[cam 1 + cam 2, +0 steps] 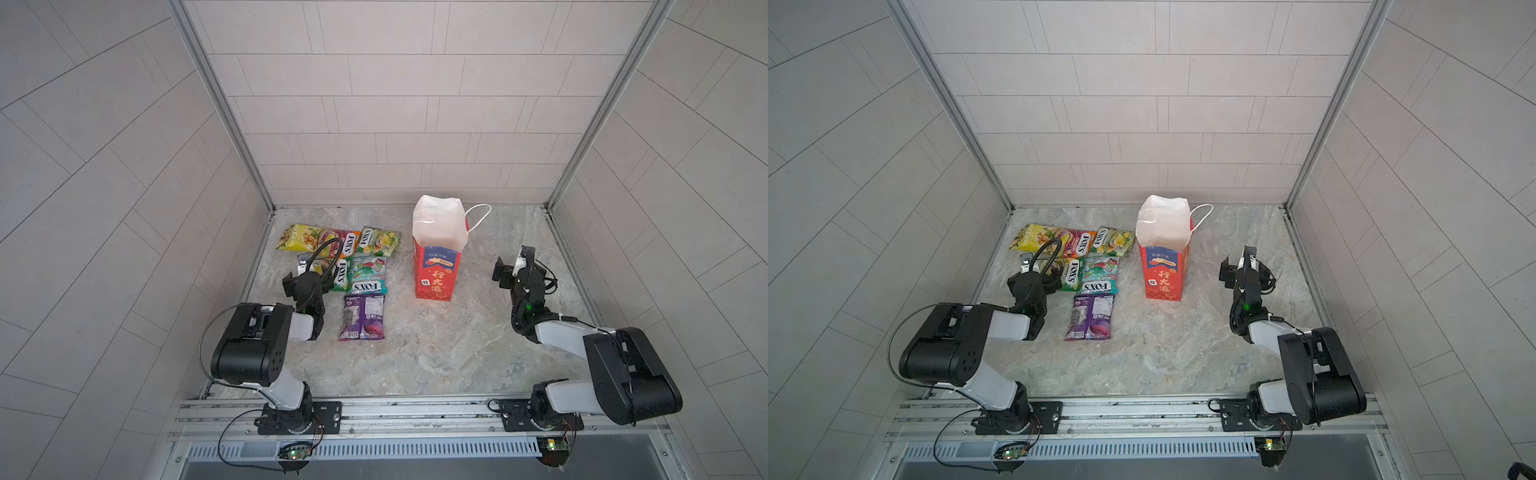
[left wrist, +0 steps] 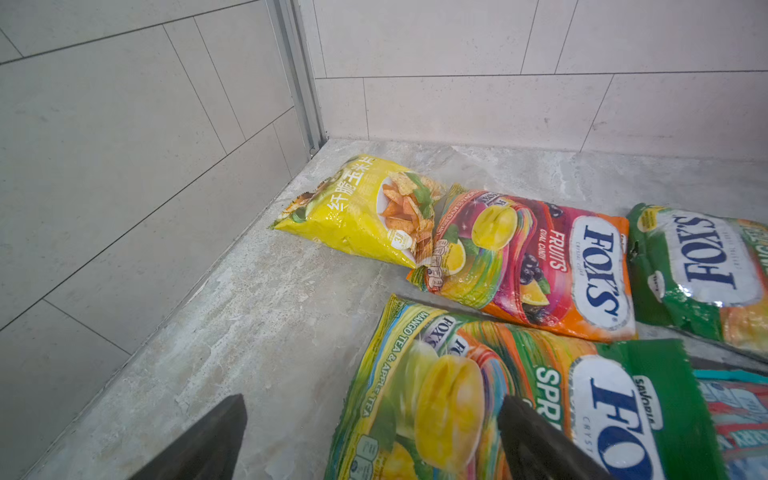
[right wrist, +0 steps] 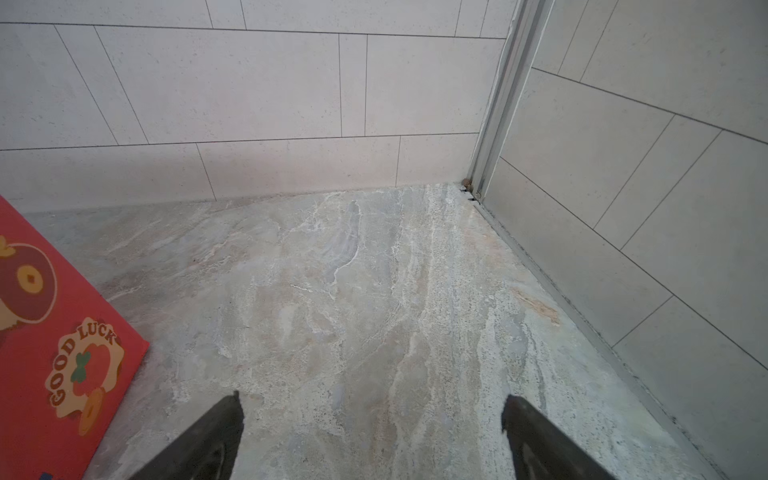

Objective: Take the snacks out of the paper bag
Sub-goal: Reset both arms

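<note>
Red paper bag (image 1: 434,274) found upright near middle of counter; six snacks (image 1: 368,272) flat toward back-left corner; left gripper (image 2: 370,405), right gripper (image 3: 372,399) splayed, empty.

1. The paper bag (image 1: 434,266) stands upright mid-counter with its mouth open upward. A cord handle (image 1: 478,216) loops out toward the right wall (image 1: 665,208).
2. 6 snacks (image 1: 368,272) lie flat and close together, several overlapping, between the bag and the left wall (image 1: 124,208).
3. Bare counter (image 1: 415,361) spans the near half and the stretch right of the bag.
4. The left end effector (image 2: 370,401) hangs, jaws apart, over the edge of a green packet (image 2: 498,374). The right end effector (image 3: 372,397), jaws apart, hangs over bare counter beside the bag.
</note>
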